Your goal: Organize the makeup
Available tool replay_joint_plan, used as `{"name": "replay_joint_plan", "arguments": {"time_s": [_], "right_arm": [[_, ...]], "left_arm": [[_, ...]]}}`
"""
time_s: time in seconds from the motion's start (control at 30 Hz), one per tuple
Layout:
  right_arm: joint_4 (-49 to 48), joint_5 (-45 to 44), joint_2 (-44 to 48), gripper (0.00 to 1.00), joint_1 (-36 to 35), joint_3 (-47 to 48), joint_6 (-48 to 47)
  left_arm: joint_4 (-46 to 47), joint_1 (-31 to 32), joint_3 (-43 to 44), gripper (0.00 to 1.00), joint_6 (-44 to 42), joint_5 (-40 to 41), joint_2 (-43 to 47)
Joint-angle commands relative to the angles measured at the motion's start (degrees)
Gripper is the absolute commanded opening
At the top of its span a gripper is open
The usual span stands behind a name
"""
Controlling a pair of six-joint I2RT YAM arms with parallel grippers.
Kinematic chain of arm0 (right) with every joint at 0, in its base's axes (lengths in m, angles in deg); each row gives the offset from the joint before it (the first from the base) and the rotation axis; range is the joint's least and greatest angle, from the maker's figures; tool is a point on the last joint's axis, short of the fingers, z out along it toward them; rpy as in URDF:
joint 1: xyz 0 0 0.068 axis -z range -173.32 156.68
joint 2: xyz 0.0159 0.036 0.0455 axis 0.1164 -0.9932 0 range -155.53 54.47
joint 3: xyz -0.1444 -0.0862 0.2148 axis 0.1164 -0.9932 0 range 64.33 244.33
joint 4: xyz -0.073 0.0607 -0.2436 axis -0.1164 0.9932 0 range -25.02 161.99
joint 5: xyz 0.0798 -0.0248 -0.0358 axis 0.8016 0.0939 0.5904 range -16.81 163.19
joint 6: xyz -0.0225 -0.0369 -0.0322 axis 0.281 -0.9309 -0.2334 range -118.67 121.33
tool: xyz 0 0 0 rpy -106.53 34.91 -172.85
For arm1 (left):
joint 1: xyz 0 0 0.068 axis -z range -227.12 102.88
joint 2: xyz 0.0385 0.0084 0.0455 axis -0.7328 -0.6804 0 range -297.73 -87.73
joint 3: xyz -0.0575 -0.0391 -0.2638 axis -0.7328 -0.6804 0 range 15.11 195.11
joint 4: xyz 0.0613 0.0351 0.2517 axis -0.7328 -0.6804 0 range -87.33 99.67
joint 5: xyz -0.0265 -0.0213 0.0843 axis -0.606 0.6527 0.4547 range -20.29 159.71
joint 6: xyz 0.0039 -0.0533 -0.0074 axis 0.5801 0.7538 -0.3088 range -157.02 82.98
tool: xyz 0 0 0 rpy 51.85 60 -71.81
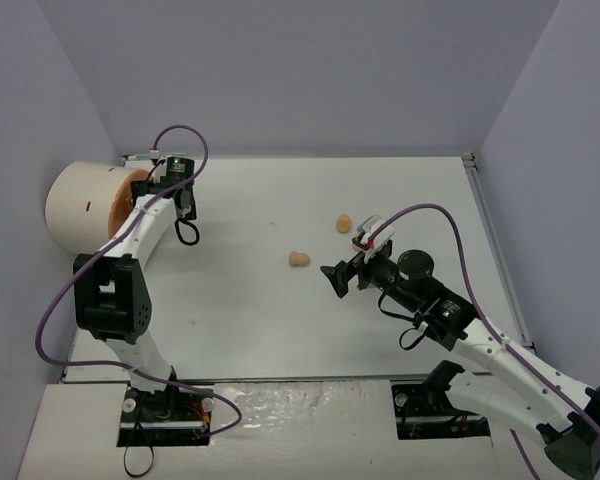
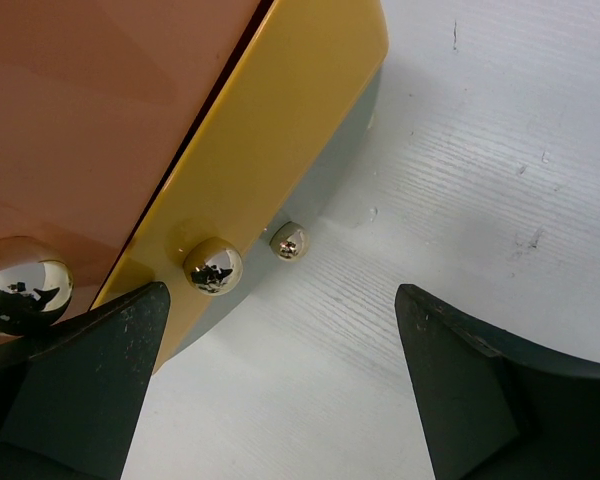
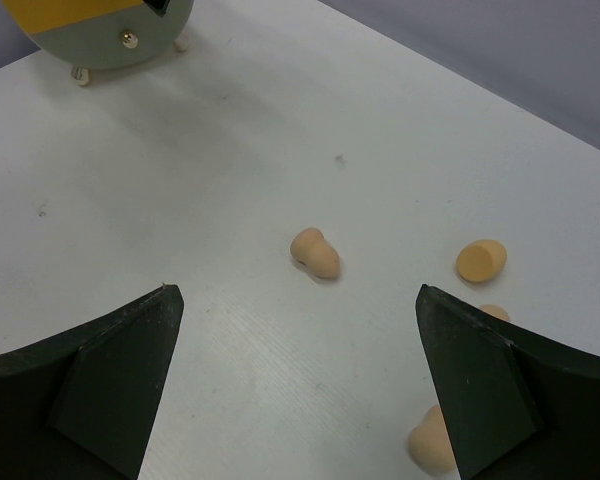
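Note:
Two peach egg-shaped sponges lie mid-table, one (image 1: 299,259) (image 3: 315,252) just ahead of my right gripper (image 1: 335,280) (image 3: 295,295), the other (image 1: 344,223) (image 3: 481,260) further back. The right gripper is open and empty, hovering above the table. In the right wrist view a third sponge (image 3: 433,440) shows beside the right finger. My left gripper (image 1: 187,212) (image 2: 280,300) is open and empty, close to the cylinder's front.
The large cream cylinder (image 1: 80,205) lies at the far left, with its orange and yellow front (image 2: 250,130) and shiny gold balls (image 2: 213,266). It shows far off in the right wrist view as the cylinder (image 3: 110,30). Grey walls enclose the table.

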Motion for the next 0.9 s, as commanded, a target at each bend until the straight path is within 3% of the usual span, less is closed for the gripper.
{"name": "replay_joint_plan", "arguments": {"time_s": [0.0,0.27,0.53,0.67,0.87], "right_arm": [[-4.8,-1.1,1.1,1.00,0.3,0.6,-0.1],[-5.1,-1.0,1.1,1.00,0.3,0.4,-0.1],[-5.1,-0.1,1.7,1.00,0.3,0.4,0.1],[-5.1,0.7,2.1,1.00,0.3,0.4,0.4],[-4.9,0.9,2.4,1.00,0.2,0.6,1.6]], "left_arm": [[3.1,-1.9,2.7,0.95,-1.1,4.1,0.6],[1.4,-1.8,3.6,0.95,0.9,2.2,1.0],[-1.5,2.8,2.8,0.95,1.3,-0.8,9.8],[-4.7,4.9,6.3,0.95,-1.4,2.7,11.7],[-7.6,7.1,10.5,0.94,-10.2,14.7,10.5]]}}
